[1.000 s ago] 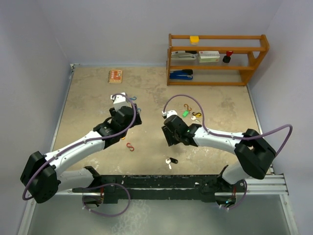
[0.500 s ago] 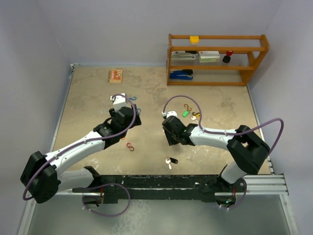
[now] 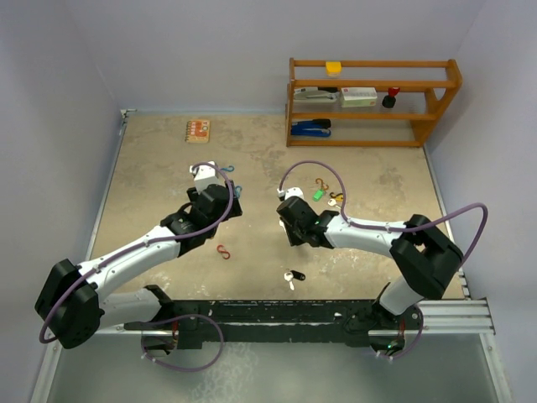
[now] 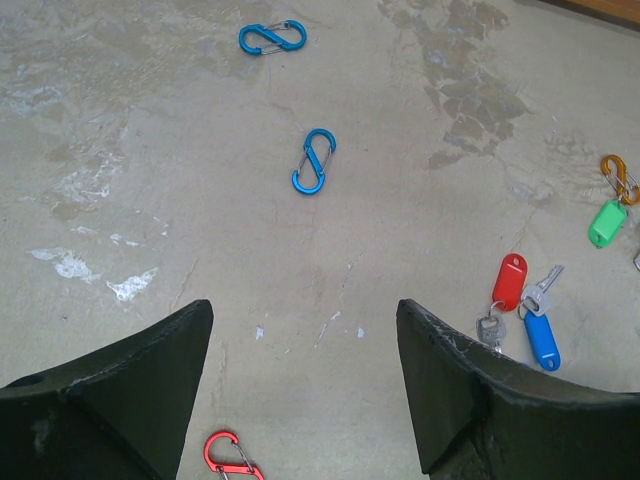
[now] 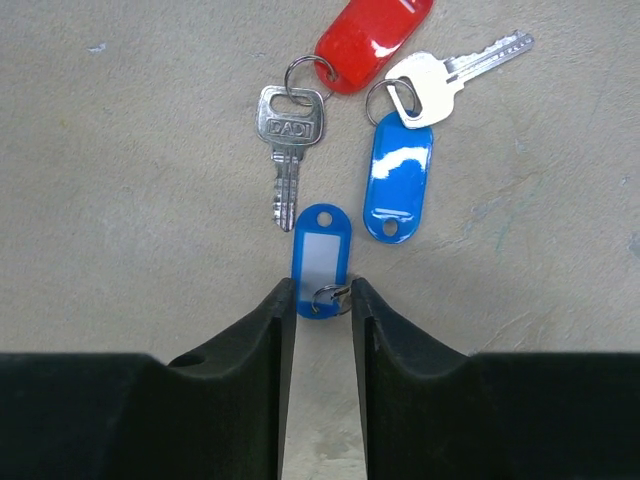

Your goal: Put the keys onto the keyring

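Black fingers of the right gripper [image 5: 322, 300] fill the near edge of its wrist view, drawn in to a narrow slot. Between the tips sits the small ring [image 5: 328, 296] at the near end of a white-labelled blue tag [image 5: 321, 255]. The fingers flank that end closely; I cannot tell whether they press on it or merely stand beside it. The tag's long axis runs straight away from the gripper, in line with the slot, so the jaws would close across its width. I judge the coming pinch depends on that alignment.

Just beyond the tag lies a silver key [image 5: 288, 140], blade pointing back toward the gripper, ringed to a red tag [image 5: 372, 30]. To its right a second key [image 5: 450, 75] lies slantwise, ringed to a plain blue tag [image 5: 398, 175]. All rest flat on the mottled beige table [image 5: 120, 200].

In the left wrist view, the left gripper [image 4: 303, 315] hangs with jaws spread wide and nothing between them. A red clip [image 4: 232, 455] lies near it, and two blue clips [image 4: 315, 161] lie farther off. The key cluster sits well to its right, so the right arm is much the nearer. Farthest back, overhead, a wooden shelf [image 3: 373, 101] stands against the wall.
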